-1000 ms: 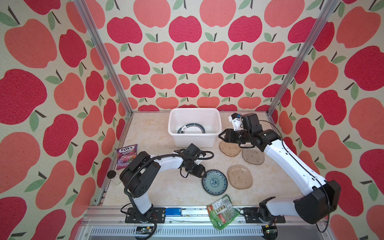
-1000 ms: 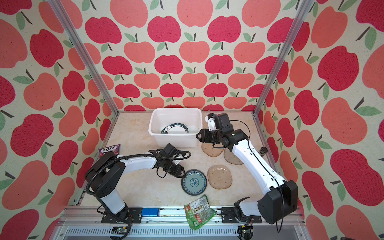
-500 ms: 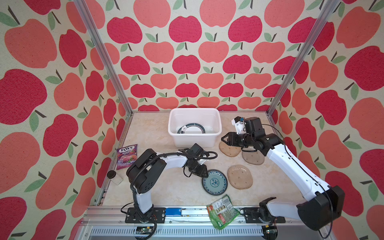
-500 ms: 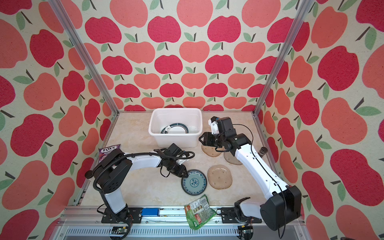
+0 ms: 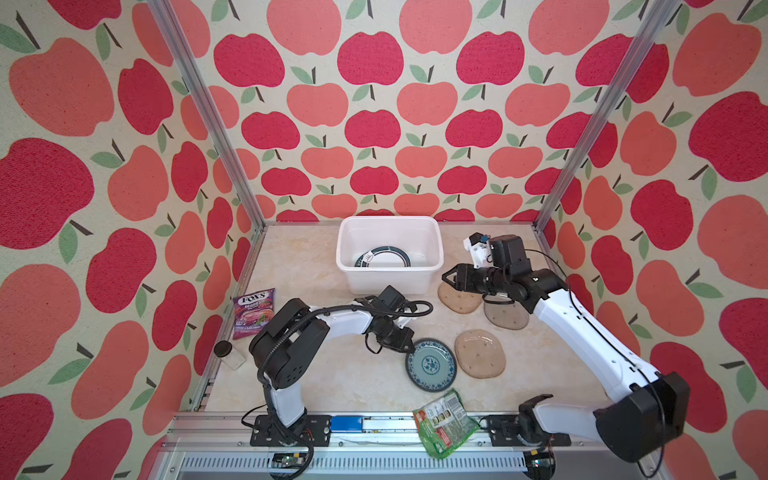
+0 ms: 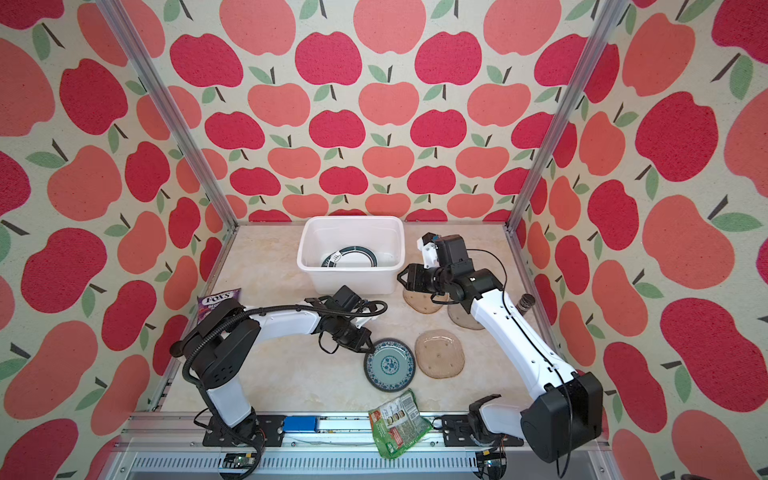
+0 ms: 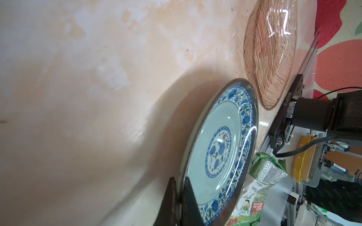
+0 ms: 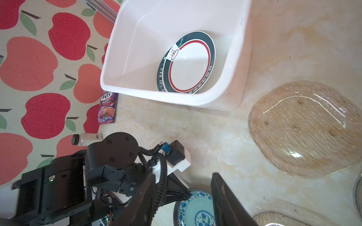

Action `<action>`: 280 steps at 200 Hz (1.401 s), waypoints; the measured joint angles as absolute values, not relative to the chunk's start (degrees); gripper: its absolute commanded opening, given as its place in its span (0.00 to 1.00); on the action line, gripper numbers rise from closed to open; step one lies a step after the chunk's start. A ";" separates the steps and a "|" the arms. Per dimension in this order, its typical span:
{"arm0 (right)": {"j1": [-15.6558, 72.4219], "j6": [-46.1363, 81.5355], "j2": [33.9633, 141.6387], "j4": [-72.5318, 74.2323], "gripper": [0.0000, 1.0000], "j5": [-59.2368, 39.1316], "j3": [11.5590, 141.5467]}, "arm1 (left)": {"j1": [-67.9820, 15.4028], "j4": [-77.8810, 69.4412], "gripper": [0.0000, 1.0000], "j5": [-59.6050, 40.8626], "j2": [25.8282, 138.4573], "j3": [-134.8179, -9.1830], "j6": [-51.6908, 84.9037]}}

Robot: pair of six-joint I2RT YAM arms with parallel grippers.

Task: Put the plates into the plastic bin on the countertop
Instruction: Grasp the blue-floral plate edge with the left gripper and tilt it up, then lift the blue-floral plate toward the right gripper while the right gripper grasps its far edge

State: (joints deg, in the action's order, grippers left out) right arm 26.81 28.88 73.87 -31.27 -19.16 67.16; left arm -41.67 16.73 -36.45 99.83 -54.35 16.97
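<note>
A teal plate (image 5: pixel 431 365) with a blue patterned rim lies on the countertop (image 5: pixel 316 266), and my left gripper (image 5: pixel 409 343) is shut on its left rim. In the left wrist view the gripper (image 7: pixel 179 180) pinches that plate (image 7: pixel 219 140) at its edge. Three amber glass plates lie to the right (image 5: pixel 459 297) (image 5: pixel 507 313) (image 5: pixel 480 353). My right gripper (image 5: pixel 446 278) hovers open and empty over the farthest amber plate (image 8: pixel 305 129), beside the plastic bin (image 5: pixel 388 278). Inside the bin lies a white plate with a dark rim (image 5: pixel 382 257) (image 8: pixel 190 62).
A purple FOX'S bag (image 5: pixel 252 311) and a small jar (image 5: pixel 228 353) lie by the left wall. A green snack packet (image 5: pixel 444 424) hangs over the front rail, just in front of the teal plate. Another small jar (image 6: pixel 525 301) stands by the right rail.
My left gripper has closed on the teal plate's rim. The right gripper has sunk slightly toward the amber plates and stays open.
</note>
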 measured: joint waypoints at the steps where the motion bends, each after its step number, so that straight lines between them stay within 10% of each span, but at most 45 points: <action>1: 26.81 28.88 73.91 -31.27 0.49 -19.22 67.16 | -41.54 16.82 0.00 -36.45 99.59 -54.24 17.04; 68: 26.72 27.81 74.13 -33.65 0.60 -24.01 67.16 | -33.17 20.91 0.00 -36.56 74.46 -55.44 23.33; 204: 29.56 26.72 70.52 -37.50 0.56 -31.44 68.64 | -26.98 24.43 0.00 -37.93 73.36 -61.82 27.44; 247: 31.55 28.10 72.60 -34.54 0.40 -33.17 68.42 | -25.96 23.31 0.00 -39.09 72.73 -61.76 28.77; 280: 31.77 28.91 76.55 -33.12 0.00 -34.02 68.86 | -25.56 22.68 0.00 -38.96 72.40 -60.58 28.82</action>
